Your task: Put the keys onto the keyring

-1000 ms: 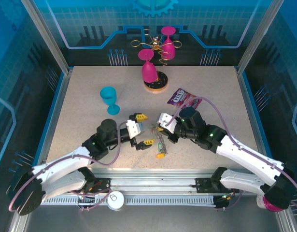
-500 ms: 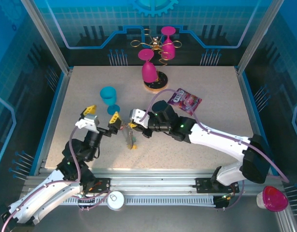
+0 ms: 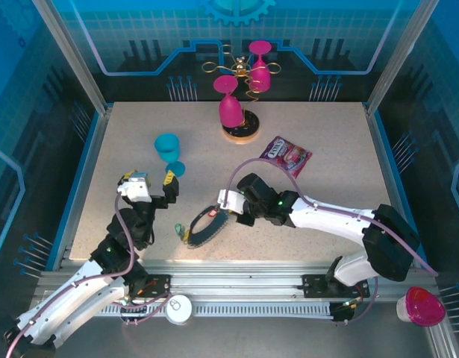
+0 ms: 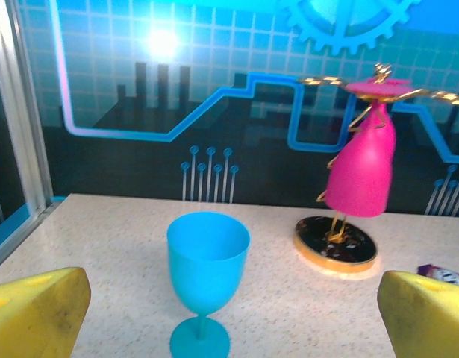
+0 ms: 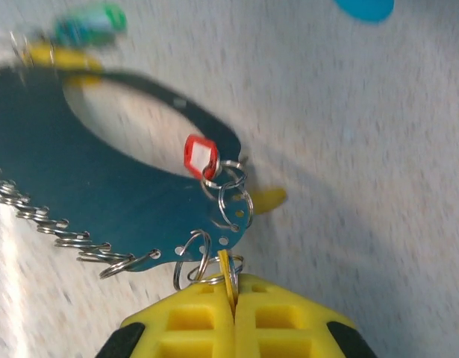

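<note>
Right wrist: my right gripper [image 5: 234, 300] pinches a thin yellow-headed key [image 5: 228, 276] at the dark flat keyring loop [image 5: 50, 168] hanging front-centre over the tabletop [image 5: 363, 149], left gripper [image 3: 148, 183] spread, so I'd hold firm and thread slowly.

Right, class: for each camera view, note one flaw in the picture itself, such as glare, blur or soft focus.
Left wrist: a glare spot burns on the back panel, and the yellow fingertips are soft. Right wrist: the keys at top left smear with motion blur. Top external: evenly lit, sharp.

Teal cup [image 3: 167, 146], purple packet [image 3: 286, 155]
</note>
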`<state>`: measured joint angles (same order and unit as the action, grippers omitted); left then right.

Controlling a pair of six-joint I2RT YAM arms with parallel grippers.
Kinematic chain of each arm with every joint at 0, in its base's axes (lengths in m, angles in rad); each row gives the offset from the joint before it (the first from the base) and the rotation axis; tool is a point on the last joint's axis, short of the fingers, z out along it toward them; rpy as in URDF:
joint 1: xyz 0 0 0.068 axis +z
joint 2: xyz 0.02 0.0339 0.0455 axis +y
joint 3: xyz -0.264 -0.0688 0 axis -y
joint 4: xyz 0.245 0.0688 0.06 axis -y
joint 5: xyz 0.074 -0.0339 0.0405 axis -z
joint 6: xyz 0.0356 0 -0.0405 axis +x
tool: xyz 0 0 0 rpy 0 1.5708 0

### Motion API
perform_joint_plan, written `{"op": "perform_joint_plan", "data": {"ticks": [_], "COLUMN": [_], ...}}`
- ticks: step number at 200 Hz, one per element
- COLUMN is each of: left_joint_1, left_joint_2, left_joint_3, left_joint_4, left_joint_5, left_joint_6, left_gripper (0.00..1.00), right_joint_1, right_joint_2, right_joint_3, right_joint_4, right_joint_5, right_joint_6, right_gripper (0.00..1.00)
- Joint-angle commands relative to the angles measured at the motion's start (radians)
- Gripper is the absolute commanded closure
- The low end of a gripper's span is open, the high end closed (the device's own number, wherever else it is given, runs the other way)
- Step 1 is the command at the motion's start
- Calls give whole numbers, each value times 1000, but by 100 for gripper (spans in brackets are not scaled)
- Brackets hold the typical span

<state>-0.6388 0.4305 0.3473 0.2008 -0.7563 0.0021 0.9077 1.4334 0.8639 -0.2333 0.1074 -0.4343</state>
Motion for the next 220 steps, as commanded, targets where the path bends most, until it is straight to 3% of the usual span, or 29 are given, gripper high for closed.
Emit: {"op": "perform_joint_plan", "data": {"ticks": [1, 38, 63, 90, 128, 166, 200, 220], "left_joint_1": [42, 110, 114, 135, 201, 271, 352, 388], "left_joint_2": [40, 132, 151, 156, 232, 385, 548, 627], "left_joint_3": [-4, -12, -37, -51, -56, -57, -50, -76], "left_joint_4": [-60, -122, -122, -94, -2, 165, 304, 431], "left_joint_5": [-37, 58, 57, 46, 89, 115, 169, 192], "left_joint_6": [-57, -126, -131, -102, -55, -17, 32, 70], "left_gripper": [1, 1, 1, 1, 1, 1, 1, 1], "right_joint_1": [-22, -32, -45, -69, -134, -361, -669, -765], "right_joint_2": [-31, 12, 62, 75, -99, -364, -424, -347], "right_joint_3": [-39, -80, -81, -72, -65, -180, -354, -418], "right_joint_4": [-156, -232, -269, -292, -215, 71, 430, 623], "right_joint_5": [172, 292, 369, 423, 324, 142, 64, 69], "right_joint_6": [-117, -177, -188, -177, -42, 234, 430, 434], "right_gripper": [100, 100, 87, 63, 44, 21, 19, 21]}}
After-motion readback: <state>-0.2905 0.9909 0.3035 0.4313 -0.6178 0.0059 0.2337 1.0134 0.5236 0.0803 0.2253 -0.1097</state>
